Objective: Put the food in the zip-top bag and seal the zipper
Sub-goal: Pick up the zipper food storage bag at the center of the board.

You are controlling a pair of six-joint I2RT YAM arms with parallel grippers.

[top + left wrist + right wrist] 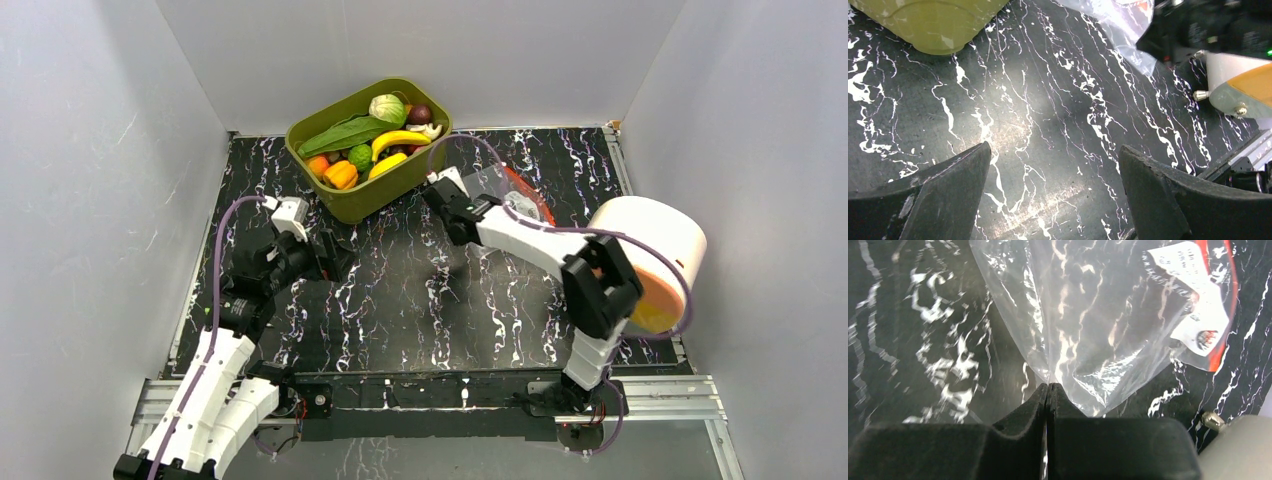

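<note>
Clear zip-top bag [1088, 315] lies on marbled black table [400, 300] just right of olive tub [390, 195] holding the food [370, 140], red zipper [1230, 300] at its far side, near fold pinched by right gripper [1048, 387]; left gripper [1053, 155] spread wide.

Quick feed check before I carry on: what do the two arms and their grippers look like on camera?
The left arm and right arm are built of white shell links joined by black joints. A thin lilac cable loops along each. The left gripper and right gripper have matte black, wedge-shaped fingers. No lettering shows on them.
</note>
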